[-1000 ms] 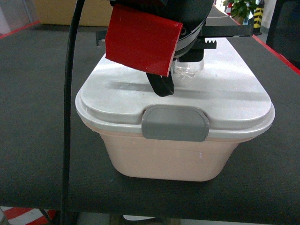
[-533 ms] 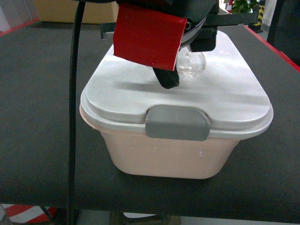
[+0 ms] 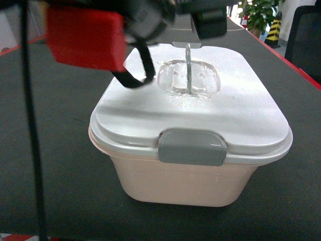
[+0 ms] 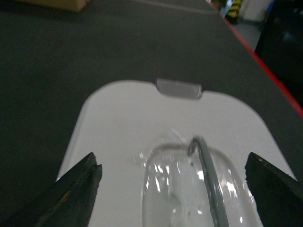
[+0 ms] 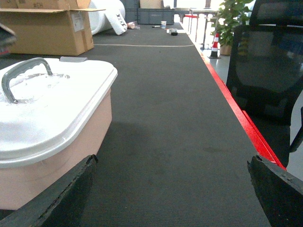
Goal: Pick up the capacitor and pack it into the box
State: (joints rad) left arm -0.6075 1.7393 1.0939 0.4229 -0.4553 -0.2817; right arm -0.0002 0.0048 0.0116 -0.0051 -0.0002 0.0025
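1. On the black tabletop [image 3: 60, 165], the peach-pink box [image 3: 185, 175] is sitting closed under its white lid [image 3: 241, 110], grey latch [image 3: 192, 147] facing the head camera.
2. Above the lid's handle [image 4: 208, 175], the left gripper [image 4: 170, 182] is hanging with fingers spread wide.
3. Beside the box, the right gripper [image 5: 173, 189] is hanging with fingers parted, holding nothing.

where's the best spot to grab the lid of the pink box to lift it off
Probably the grey handle: it stands upright in the clear recess at the middle of the white lid. Come straight down from above with the jaws across its thin arch. The front latch may need releasing first.
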